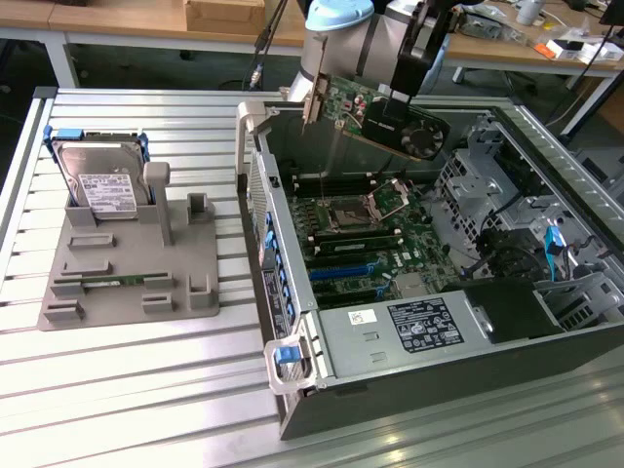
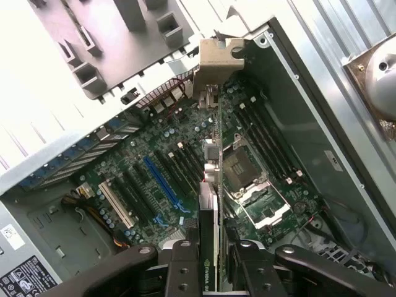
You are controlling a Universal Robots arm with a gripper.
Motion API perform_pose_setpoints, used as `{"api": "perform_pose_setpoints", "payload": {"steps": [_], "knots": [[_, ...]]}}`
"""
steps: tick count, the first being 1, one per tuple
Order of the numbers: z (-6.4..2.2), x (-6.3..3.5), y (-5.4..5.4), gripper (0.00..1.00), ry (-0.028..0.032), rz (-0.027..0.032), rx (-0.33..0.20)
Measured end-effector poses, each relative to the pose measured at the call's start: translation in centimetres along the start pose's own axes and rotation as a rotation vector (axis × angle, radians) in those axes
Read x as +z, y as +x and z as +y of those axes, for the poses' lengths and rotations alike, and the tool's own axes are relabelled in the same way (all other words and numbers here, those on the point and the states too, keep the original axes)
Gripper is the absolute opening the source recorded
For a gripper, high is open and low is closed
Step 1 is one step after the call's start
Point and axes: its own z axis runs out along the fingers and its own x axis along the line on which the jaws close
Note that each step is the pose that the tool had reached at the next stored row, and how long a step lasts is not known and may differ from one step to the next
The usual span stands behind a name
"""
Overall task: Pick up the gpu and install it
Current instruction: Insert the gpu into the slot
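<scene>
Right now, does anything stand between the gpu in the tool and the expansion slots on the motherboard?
Nothing visible does. The tool holds the gpu in the air above the open case. The blue slot on the motherboard lies bare below it.

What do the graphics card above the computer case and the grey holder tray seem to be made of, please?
The green graphics card with black shroud: circuit board, likely matt plastic cooler, shiny silvery metal bracket. The grey moulded holder tray: probably plastic, evenly dull surface.

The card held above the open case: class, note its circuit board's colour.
Green, on the flat rectangular gpu card; clearest in the exterior view.
</scene>
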Motion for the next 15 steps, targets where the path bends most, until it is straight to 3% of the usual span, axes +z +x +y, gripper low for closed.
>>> {"api": "perform_pose_setpoints", "payload": {"steps": [8,15], "knots": [[0.00,0.00,0.00,0.26,-0.0023,0.0001,-0.082],[0.00,0.00,0.00,0.26,-0.0035,0.0002,-0.124]]}}
